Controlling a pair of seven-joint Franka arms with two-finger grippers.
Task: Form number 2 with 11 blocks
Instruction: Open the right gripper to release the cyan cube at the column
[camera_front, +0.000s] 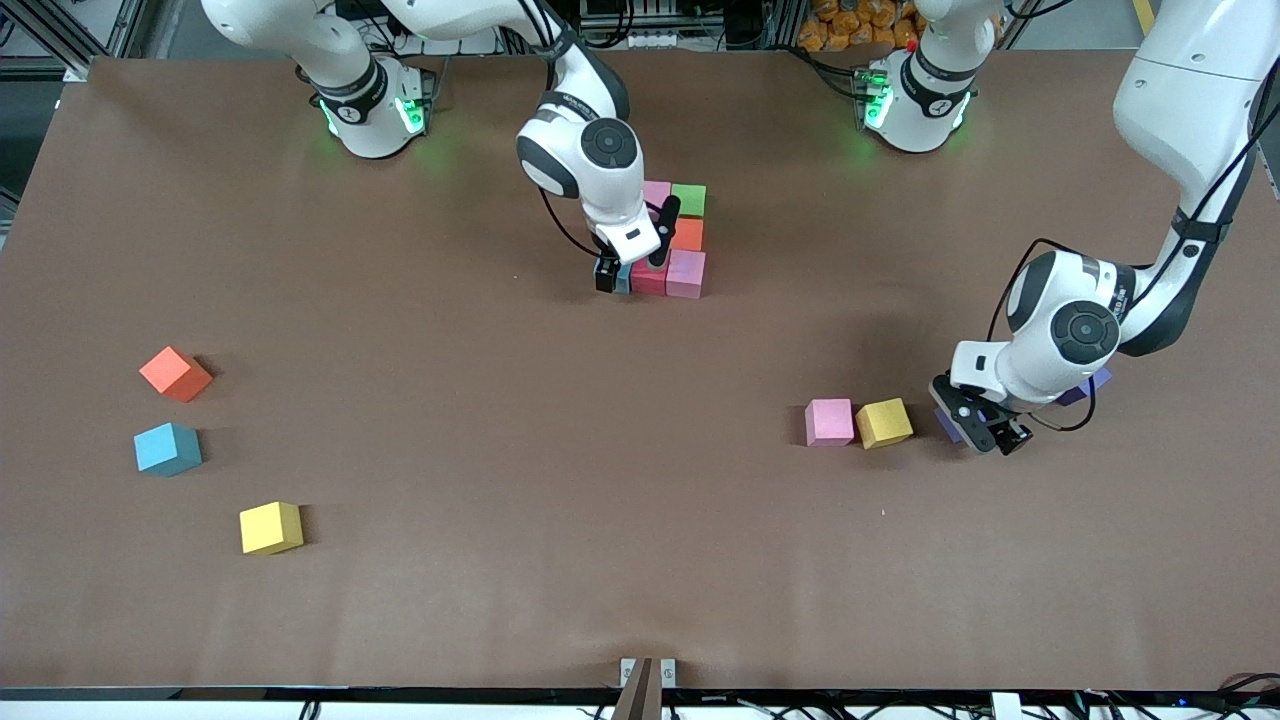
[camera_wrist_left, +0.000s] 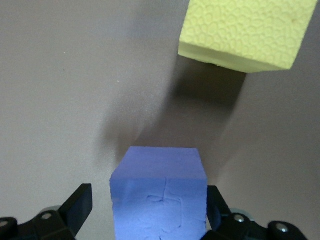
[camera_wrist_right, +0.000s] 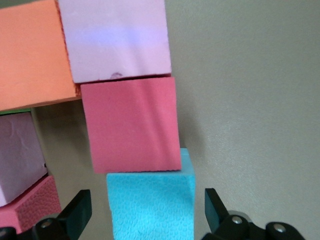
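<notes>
Blocks of the partial number 2 (camera_front: 672, 238) sit mid-table near the robots' bases — pink, green, orange, red and a light blue block (camera_wrist_right: 151, 206). We find the right gripper (camera_wrist_right: 145, 212) low over that light blue block, fingers released, standing apart on either side of it. We find the left gripper (camera_wrist_left: 149, 210) at a purple block (camera_wrist_left: 159, 199), fingers spread — not clamped. A yellow block (camera_front: 884, 422) and pink block (camera_front: 829, 421) lie beside it.
</notes>
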